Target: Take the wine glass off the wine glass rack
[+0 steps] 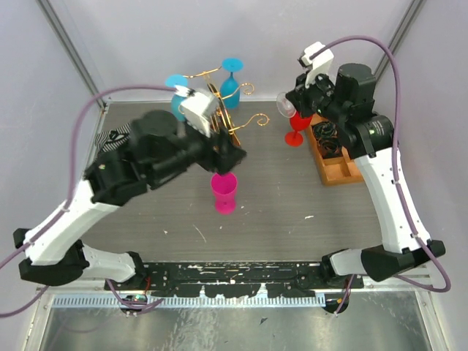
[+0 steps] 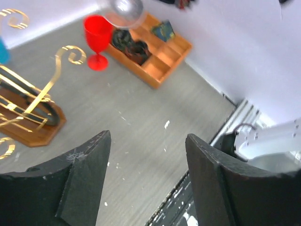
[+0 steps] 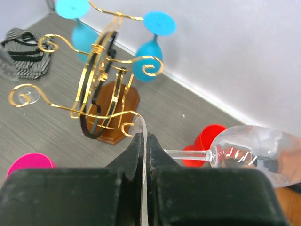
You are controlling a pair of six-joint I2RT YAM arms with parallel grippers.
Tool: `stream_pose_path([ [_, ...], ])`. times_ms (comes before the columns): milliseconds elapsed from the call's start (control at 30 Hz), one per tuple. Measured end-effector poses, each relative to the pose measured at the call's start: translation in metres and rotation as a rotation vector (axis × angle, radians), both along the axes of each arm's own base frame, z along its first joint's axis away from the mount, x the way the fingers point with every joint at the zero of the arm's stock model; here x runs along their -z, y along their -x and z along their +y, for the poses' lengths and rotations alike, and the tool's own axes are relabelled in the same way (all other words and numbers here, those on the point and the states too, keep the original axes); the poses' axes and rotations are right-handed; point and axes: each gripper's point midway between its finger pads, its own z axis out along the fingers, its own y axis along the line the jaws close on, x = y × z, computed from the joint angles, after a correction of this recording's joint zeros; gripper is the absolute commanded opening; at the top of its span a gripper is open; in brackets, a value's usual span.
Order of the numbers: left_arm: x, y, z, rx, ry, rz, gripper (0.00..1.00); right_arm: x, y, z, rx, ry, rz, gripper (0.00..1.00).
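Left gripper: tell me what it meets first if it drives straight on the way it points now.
Probably the wall. The left gripper, jaws open, aims nearly level over the table toward the wall. Nothing stands in that line, though depth is unclear.

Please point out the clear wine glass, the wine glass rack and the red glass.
clear wine glass (image 3: pixel 254 150), right wrist view, on its bowl.
wine glass rack (image 3: pixel 128 98), right wrist view, on its wooden base.
red glass (image 2: pixel 98 32), left wrist view, on its bowl.
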Motion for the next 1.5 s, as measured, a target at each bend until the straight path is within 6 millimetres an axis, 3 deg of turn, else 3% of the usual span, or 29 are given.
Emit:
stream_pose_path([
  [100, -0.034, -0.024, 0.035, -0.094, 0.051, -0.019, 0.74, -0.020, 0.015, 0.017, -0.123, 0.040, -0.105, 0.01],
  [167, -0.046, -0.048, 0.057, -0.168, 0.061, -0.018, 0.76, -0.031, 0.029, 0.034, -0.237, 0.075, -0.183, 0.01],
  [300, -0.043, -0.099, 0.091, -0.285, 0.060, 0.042, 0.86, -0.041, 0.060, 0.065, -0.450, 0.142, -0.304, 0.01],
  [367, -0.036, -0.120, 0.103, -0.305, 0.089, 0.107, 0.97, -0.041, 0.077, 0.079, -0.555, 0.171, -0.348, 0.01],
  [533, -0.037, -0.158, 0.116, -0.274, 0.272, 0.282, 0.98, -0.035, 0.110, 0.106, -0.760, 0.205, -0.407, 0.01],
  [767, -0.077, -0.152, 0.089, -0.054, 0.508, 0.404, 0.98, -0.033, 0.142, 0.136, -0.930, 0.242, -0.433, 0.01],
  [933, -0.087, -0.144, 0.081, 0.024, 0.554, 0.451, 0.98, -0.026, 0.155, 0.160, -1.009, 0.261, -0.438, 0.01],
  [1200, -0.076, -0.143, 0.080, 0.026, 0.529, 0.482, 0.98, -0.011, 0.162, 0.191, -1.065, 0.298, -0.416, 0.01],
  [1500, -0.055, -0.152, 0.097, -0.072, 0.463, 0.484, 0.99, -0.003, 0.163, 0.197, -1.052, 0.339, -0.394, 0.01],
])
